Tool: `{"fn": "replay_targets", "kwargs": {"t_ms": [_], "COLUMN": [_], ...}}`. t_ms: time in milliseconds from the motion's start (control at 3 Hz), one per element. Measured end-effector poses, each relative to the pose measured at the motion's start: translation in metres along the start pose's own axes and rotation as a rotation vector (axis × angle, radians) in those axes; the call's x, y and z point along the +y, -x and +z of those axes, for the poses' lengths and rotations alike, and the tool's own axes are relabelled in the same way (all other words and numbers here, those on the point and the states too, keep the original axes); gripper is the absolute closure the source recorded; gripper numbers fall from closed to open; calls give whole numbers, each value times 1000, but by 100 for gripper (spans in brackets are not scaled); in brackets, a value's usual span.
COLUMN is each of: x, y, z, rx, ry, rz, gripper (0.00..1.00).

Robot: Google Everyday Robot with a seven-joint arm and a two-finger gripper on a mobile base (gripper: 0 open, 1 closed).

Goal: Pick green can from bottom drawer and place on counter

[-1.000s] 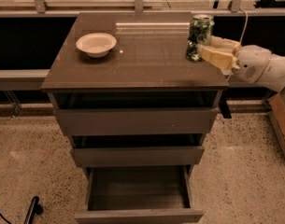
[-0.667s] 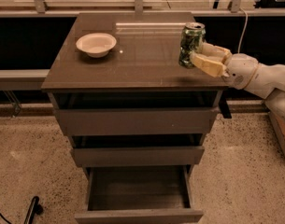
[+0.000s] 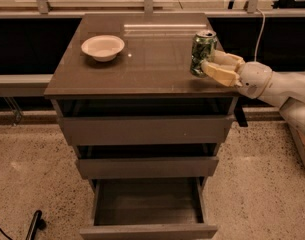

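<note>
The green can [image 3: 202, 46] stands upright at the right edge of the counter [image 3: 152, 64], its base at or just above the surface. My gripper [image 3: 208, 62] reaches in from the right and is shut on the can's lower right side, with one cream finger [image 3: 219, 74] in front and the other behind it. The bottom drawer [image 3: 148, 204] is pulled open and its dark interior shows nothing inside.
A white bowl [image 3: 103, 47] sits on the counter's left rear. The two upper drawers [image 3: 147, 129] are slightly ajar. A rail and a bright ledge run behind the cabinet. A black object [image 3: 34, 224] lies on the speckled floor at lower left.
My gripper has carried the green can leftward and down, from above the counter's right rear to the surface at the right edge.
</note>
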State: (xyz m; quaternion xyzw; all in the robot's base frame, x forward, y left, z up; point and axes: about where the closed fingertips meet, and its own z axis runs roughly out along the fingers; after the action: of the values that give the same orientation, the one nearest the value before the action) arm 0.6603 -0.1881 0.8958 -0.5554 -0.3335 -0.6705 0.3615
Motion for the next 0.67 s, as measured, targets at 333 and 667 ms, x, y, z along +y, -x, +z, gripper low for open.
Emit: {"fn": "replay_targets", "kwargs": {"t_ms": [333, 667], "x": [3, 3], "y": [7, 8], "z": [0, 3], "rx": [-7, -7], "ry": [-1, -6], "rz": [-4, -4], "gripper": [83, 63]}}
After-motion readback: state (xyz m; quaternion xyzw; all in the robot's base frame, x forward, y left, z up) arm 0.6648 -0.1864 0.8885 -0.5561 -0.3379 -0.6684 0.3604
